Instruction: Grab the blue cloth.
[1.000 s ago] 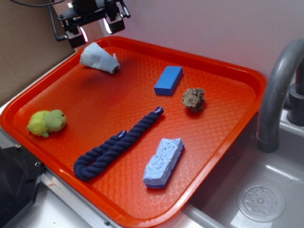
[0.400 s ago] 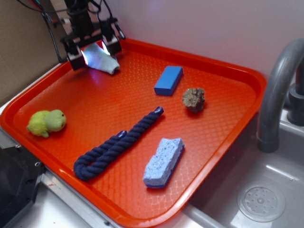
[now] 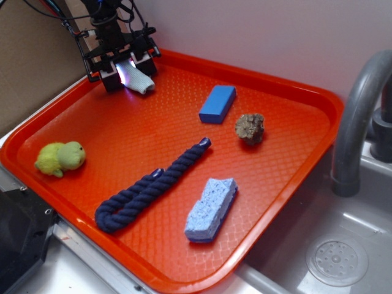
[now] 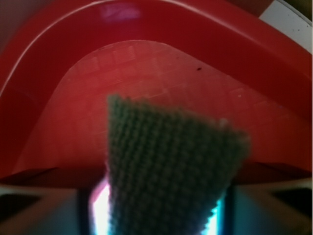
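**Ana:** Exterior view first: where is the blue cloth (image 3: 139, 80)?

**Ben:** At about ten o'clock on the red tray (image 3: 294, 92), near its far left corner. The gripper (image 3: 130, 72) is down over it, one black finger on each side, and a pale light glows between them onto the fabric.

**Ana:** Have the jaws got hold of it?

**Ben:** I cannot tell. They straddle the cloth with a gap between them, but neither view shows whether the pads press the fabric. In the wrist view the cloth (image 4: 166, 171) fills the lower middle as a dark woven wedge running down between the two lit finger edges, with the tray's curved rim (image 4: 146, 19) behind it.

**Ana:** And the rest of the tray?

**Ben:** A solid blue block (image 3: 217, 103) sits at about one o'clock from the centre, with a brown lumpy rock (image 3: 250, 128) just beside it at two. A dark blue rope (image 3: 147, 188) lies diagonally towards seven, a porous light-blue sponge (image 3: 211, 208) at five, and a green plush toy (image 3: 59, 158) at nine. All are well apart from the gripper. A grey tap (image 3: 358, 116) rises at three o'clock, off the tray.
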